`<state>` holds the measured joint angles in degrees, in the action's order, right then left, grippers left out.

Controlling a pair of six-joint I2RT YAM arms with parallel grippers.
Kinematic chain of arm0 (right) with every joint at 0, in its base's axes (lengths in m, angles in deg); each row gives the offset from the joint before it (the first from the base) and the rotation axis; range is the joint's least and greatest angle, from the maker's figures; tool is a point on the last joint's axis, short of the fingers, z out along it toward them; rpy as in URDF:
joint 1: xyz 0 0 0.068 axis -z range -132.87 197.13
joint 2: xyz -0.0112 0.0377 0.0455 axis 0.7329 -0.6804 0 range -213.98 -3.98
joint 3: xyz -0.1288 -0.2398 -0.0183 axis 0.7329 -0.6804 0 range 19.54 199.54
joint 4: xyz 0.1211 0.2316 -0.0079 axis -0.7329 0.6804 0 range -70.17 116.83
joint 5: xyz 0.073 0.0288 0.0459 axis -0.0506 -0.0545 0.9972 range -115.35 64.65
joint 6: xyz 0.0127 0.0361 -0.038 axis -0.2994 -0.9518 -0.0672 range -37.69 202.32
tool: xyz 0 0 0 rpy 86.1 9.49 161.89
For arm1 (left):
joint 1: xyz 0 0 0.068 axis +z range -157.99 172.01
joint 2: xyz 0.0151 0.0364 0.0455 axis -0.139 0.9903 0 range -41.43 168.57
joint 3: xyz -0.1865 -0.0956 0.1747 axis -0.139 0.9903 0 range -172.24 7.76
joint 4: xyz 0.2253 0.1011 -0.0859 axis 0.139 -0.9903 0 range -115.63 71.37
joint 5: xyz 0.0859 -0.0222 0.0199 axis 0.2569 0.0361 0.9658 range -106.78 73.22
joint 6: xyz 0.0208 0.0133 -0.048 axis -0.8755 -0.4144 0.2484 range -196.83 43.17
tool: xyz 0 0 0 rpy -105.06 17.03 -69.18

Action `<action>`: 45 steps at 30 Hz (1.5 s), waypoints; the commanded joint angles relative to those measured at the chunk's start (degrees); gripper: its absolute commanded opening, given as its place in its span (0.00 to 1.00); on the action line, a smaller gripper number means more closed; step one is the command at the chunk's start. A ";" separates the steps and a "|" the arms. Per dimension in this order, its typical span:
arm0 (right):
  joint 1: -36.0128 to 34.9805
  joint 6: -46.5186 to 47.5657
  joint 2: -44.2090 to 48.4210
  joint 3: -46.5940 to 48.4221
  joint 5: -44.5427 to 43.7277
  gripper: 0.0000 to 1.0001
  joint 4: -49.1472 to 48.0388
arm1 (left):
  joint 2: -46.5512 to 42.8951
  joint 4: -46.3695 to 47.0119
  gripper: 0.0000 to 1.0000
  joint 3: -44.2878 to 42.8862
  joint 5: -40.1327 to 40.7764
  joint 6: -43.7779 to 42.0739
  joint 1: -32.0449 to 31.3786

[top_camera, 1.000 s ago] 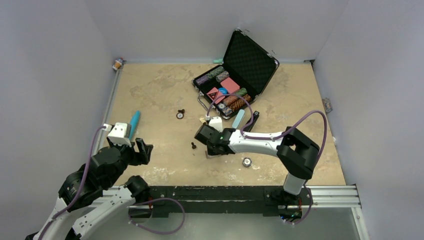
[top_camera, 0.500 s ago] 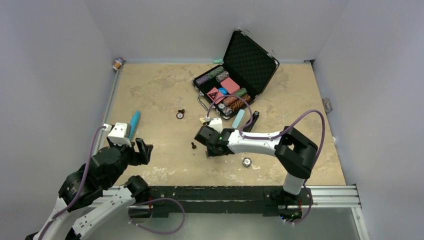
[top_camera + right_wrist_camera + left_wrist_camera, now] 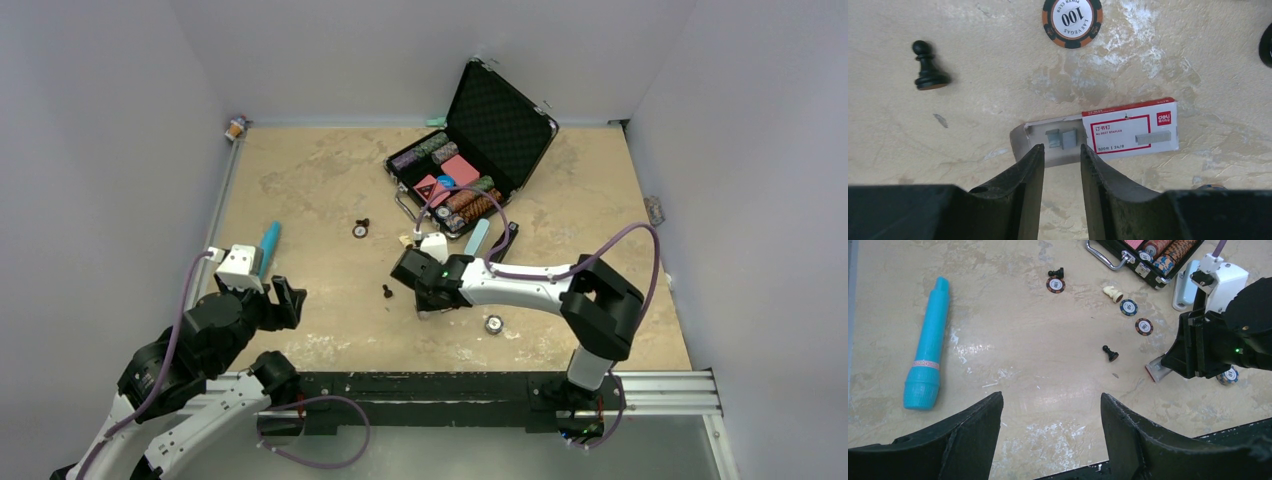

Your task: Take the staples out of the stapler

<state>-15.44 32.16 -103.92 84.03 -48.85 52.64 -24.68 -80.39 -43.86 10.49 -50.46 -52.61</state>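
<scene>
The staples (image 3: 1061, 138) are short silver-grey strips lying in the slid-out grey tray of a red-and-white staple box (image 3: 1130, 131) on the table. My right gripper (image 3: 1062, 151) hangs just over the tray's near edge, its jaws a narrow gap apart with nothing between them. In the top view the right gripper (image 3: 426, 298) is at mid table. The pale blue stapler (image 3: 477, 237) lies behind it, by the case; it also shows in the left wrist view (image 3: 1182, 289). My left gripper (image 3: 1050, 400) is open and empty, at the near left (image 3: 286, 300).
An open black case (image 3: 500, 120) of poker chips stands at the back. Loose chips (image 3: 1072, 19) and a black pawn (image 3: 928, 70) lie near the box. A turquoise cylinder (image 3: 268, 246) lies at the left. Another chip (image 3: 493, 323) lies right of the right gripper.
My right gripper has shifted slightly over the staple box, and its elbow has swung a little to the right. The left arm has not moved.
</scene>
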 commanded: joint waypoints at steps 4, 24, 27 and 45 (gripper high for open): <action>0.16 0.07 8.13 1.80 0.46 0.35 -1.66 | 1.05 2.05 0.75 0.45 0.26 0.17 0.32; -1.19 -2.70 32.83 -16.51 9.04 0.37 -13.69 | 9.29 -0.26 0.77 -2.13 -6.87 7.57 0.32; -1.53 -3.34 35.52 -17.93 8.46 0.38 -11.85 | 11.29 8.48 0.72 2.37 -14.72 10.37 0.32; -2.65 -10.81 62.81 -30.91 9.44 0.50 -7.40 | 40.14 40.41 0.52 12.83 -29.76 22.91 -2.21</action>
<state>-17.82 23.22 -42.17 53.87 -39.08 43.07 11.78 -50.07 -32.23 -16.81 -31.47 -53.73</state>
